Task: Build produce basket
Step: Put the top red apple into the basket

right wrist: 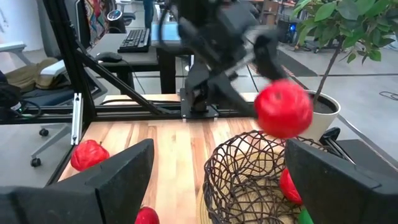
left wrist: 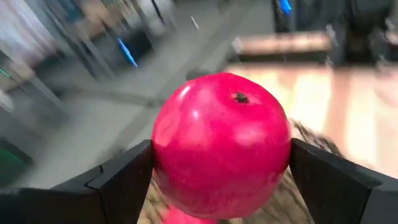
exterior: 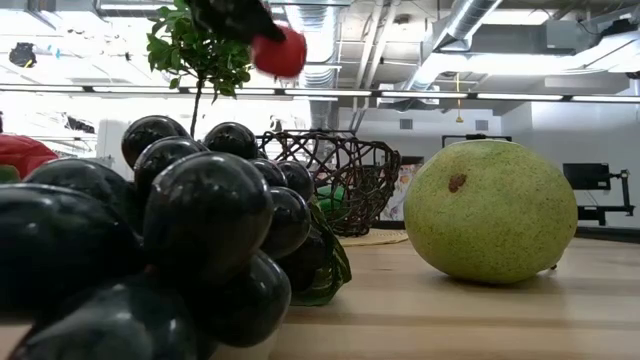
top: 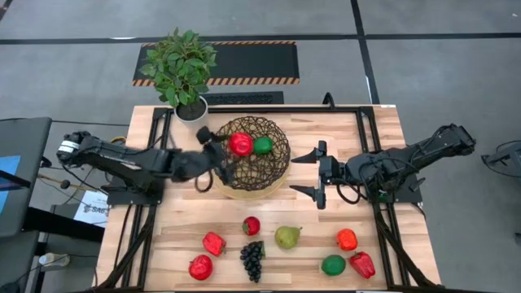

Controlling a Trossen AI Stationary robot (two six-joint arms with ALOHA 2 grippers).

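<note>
Red apple (top: 239, 145) held above woven basket (top: 273, 167).

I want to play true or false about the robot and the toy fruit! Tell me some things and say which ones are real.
1. The left gripper holds a shiny red toy apple above the round dark woven wire basket. True.
2. The basket has nothing in it. False: a round green fruit lies inside.
3. The right gripper is open and holds nothing, beside the basket. True.
4. The yellow-green pear is in the basket. False: it lies on the wooden table.
5. The dark purple grape bunch lies on the table. True.
</note>
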